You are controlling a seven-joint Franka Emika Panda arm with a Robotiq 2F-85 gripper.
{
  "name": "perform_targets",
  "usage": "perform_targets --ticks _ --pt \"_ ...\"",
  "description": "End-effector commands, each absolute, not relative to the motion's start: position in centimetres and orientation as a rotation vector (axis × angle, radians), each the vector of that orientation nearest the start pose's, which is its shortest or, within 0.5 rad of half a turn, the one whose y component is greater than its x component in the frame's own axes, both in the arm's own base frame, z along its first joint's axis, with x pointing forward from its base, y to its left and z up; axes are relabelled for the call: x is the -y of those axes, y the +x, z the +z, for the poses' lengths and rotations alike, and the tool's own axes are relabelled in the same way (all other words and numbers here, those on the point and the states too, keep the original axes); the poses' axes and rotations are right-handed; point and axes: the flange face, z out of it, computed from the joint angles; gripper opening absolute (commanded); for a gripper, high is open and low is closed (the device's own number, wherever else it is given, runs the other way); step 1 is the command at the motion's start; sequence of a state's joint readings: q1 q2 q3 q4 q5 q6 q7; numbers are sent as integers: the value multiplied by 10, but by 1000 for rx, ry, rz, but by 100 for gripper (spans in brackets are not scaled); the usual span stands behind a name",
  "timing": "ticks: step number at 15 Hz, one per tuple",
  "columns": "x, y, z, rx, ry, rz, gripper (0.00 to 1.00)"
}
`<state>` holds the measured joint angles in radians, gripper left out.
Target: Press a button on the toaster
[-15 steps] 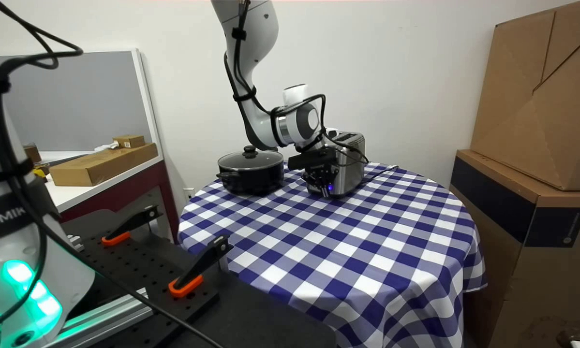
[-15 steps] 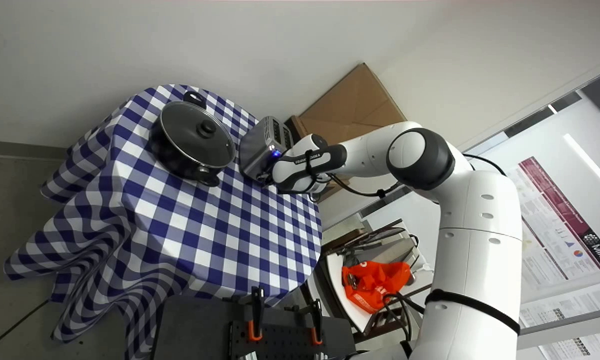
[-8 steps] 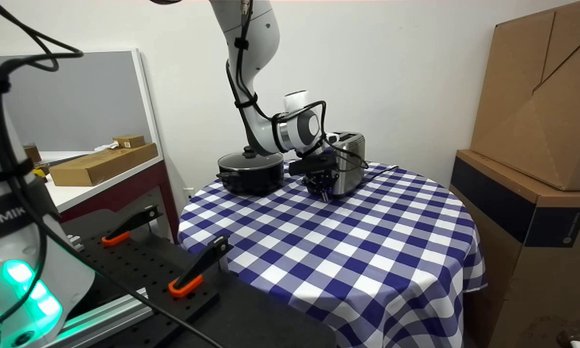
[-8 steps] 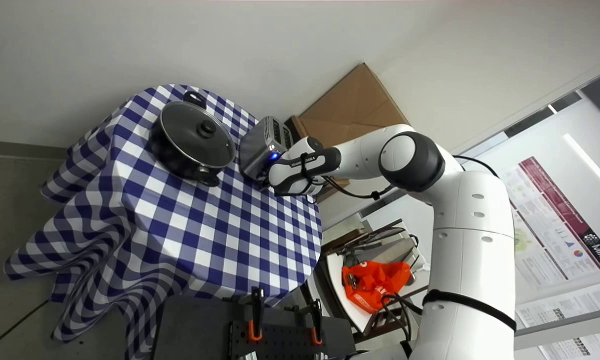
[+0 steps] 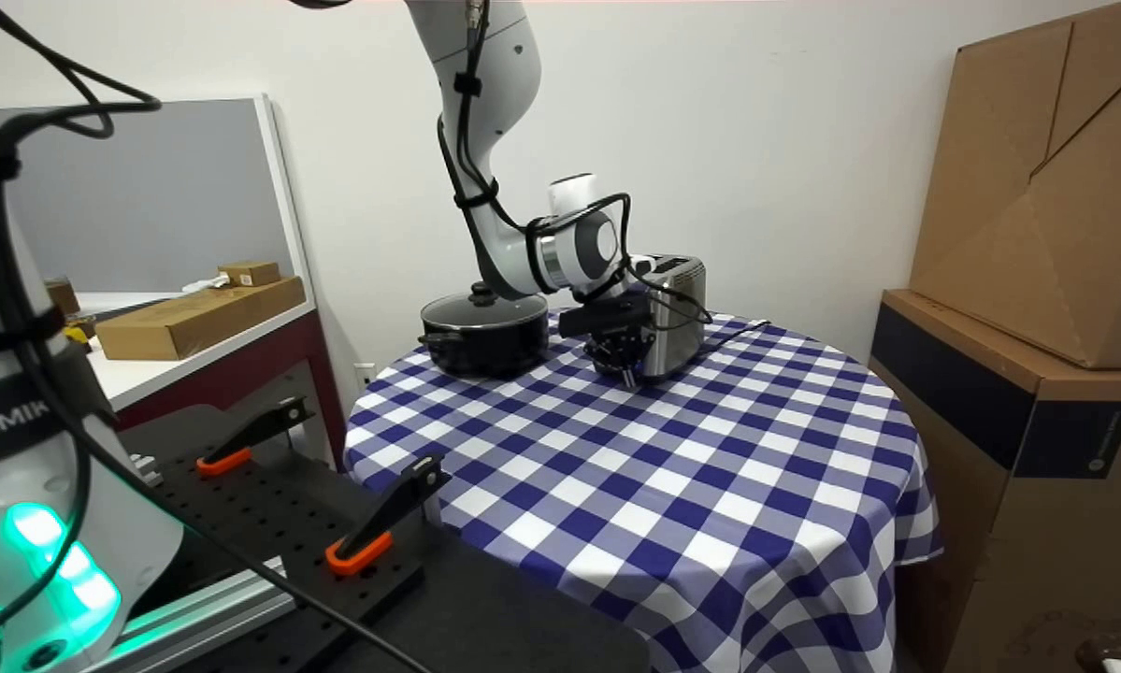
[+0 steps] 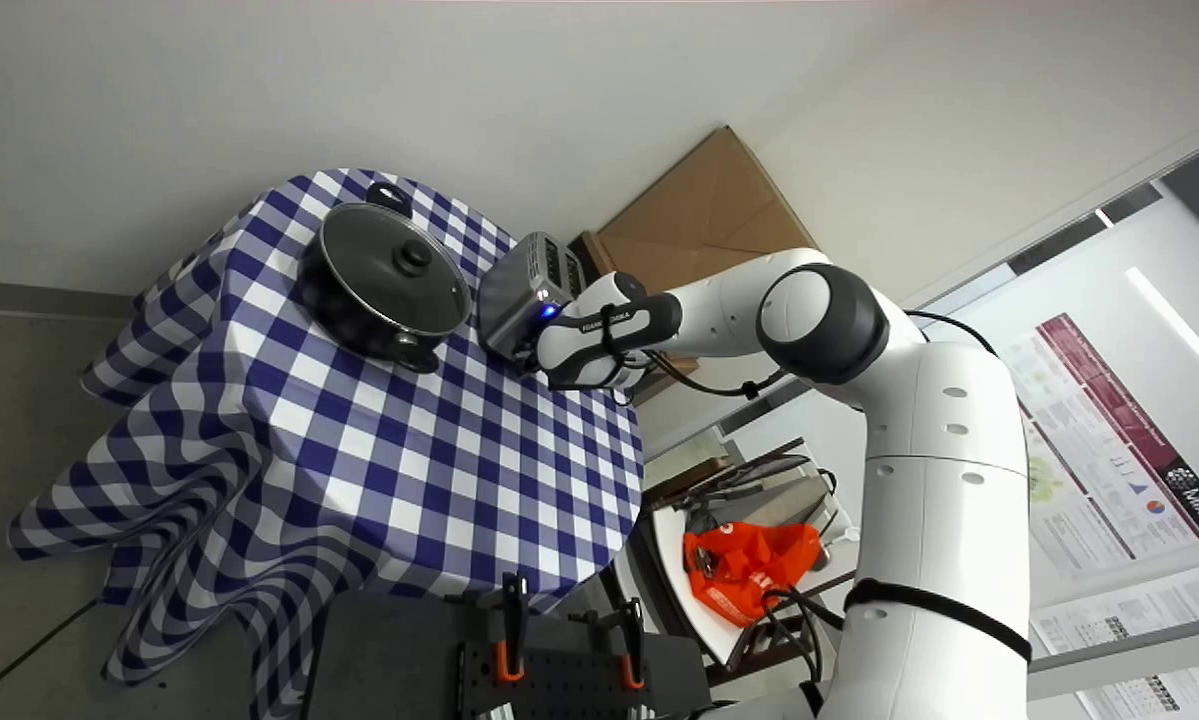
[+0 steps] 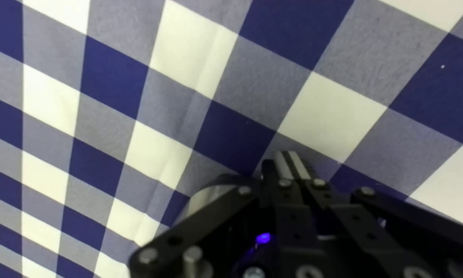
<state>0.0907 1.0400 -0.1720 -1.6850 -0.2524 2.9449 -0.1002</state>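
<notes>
Low beside the toaster (image 6: 512, 293), the tool (image 7: 292, 163), clenched and empty, is hanging; a clean press is probably demanding careful aim, then gentle force.

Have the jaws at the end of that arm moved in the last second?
Yes, slightly down: in an exterior view the gripper, jaws included, sits a little lower than a second ago against the toaster, which has stayed put.

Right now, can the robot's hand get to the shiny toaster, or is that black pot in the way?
Probably yes. The hand is down close beside the silver toaster, and the black lidded pot stands off to the side, not between them. I can't make out a button, though.
</notes>
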Motion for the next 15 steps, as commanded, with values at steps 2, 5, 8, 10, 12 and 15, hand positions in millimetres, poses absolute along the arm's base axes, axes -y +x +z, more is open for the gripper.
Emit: perform_targets --ticks 2,5,8,10,12,15 --pt "22 657 40 604 -3271 -387 0" --pt "21 655 46 615 -3260 -404 0" --pt "22 654 47 616 -3258 -416 0" --pt "25 655 47 613 -3262 -429 0" --pt "28 655 50 603 -3260 -444 0" --pt "30 656 54 591 -3253 -479 0"
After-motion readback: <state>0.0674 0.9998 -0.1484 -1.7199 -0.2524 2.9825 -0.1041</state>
